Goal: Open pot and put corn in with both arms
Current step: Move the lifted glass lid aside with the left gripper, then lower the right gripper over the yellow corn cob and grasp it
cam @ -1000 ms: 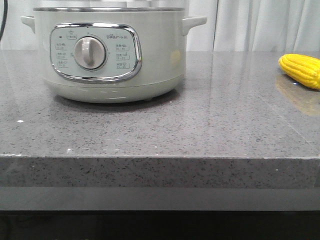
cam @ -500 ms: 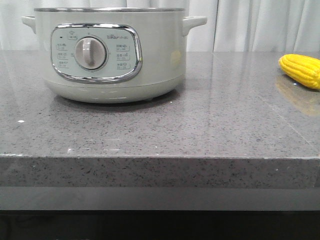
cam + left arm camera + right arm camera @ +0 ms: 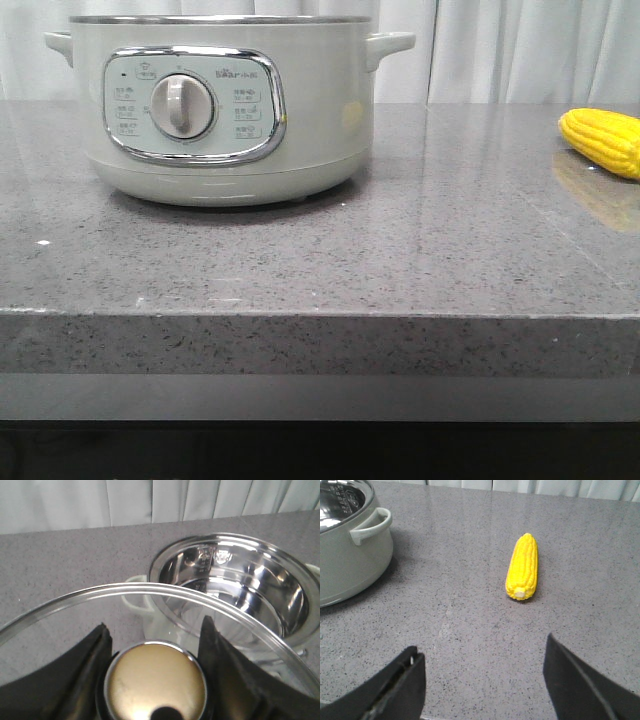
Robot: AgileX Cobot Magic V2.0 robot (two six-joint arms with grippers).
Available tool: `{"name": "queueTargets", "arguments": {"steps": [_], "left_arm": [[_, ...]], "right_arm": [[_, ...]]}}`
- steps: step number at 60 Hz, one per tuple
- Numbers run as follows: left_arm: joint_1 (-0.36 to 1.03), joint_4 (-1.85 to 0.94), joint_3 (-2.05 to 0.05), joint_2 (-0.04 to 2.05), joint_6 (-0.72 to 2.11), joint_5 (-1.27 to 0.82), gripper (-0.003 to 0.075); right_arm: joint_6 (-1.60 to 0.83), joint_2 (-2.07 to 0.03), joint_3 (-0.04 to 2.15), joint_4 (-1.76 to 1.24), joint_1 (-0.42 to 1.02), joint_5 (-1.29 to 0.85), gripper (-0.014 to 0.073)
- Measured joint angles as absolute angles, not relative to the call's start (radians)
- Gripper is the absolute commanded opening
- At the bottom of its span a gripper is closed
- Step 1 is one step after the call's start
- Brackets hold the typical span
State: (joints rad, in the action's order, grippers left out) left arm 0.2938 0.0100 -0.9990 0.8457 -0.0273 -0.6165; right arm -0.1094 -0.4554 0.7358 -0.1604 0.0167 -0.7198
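Front view: the pot (image 3: 225, 105) stands on the grey speckled table (image 3: 400, 250), toward its left, control panel and dial (image 3: 181, 107) facing the viewer. No lid covers the metal rim. The corn (image 3: 603, 141) lies well apart from it at the far right, partly cut by the frame edge. Neither arm appears here.

Left wrist view: the left gripper (image 3: 156, 680) has its two dark fingers (image 3: 90, 665) closed against either side of a round brass-coloured knob (image 3: 156, 685), the handle of a glass lid (image 3: 150, 592). The lid's clear rim arcs across the frame, held above the table and beside the open pot (image 3: 235, 590), whose shiny steel bowl is exposed.

Right wrist view: the right gripper (image 3: 482, 680) hangs over the table with its fingers (image 3: 400, 685) spread wide, holding nothing. The corn (image 3: 522, 566) lies flat on the table beyond them, untouched, cut end toward the gripper. The pot (image 3: 350, 545), with one side handle, sits off to the side.
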Motion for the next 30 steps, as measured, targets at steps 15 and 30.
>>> {"name": "queueTargets", "arguments": {"steps": [15, 30], "left_arm": [[0.293, -0.01, -0.858, 0.712, -0.03, -0.617, 0.0314], [0.293, -0.01, -0.851, 0.701, -0.03, -0.603, 0.0314]], "right_arm": [[-0.107, -0.46, 0.737, -0.16, 0.017, -0.729, 0.0519], [-0.096, -0.627, 0.824, -0.156, 0.017, -0.785, 0.0519]]}}
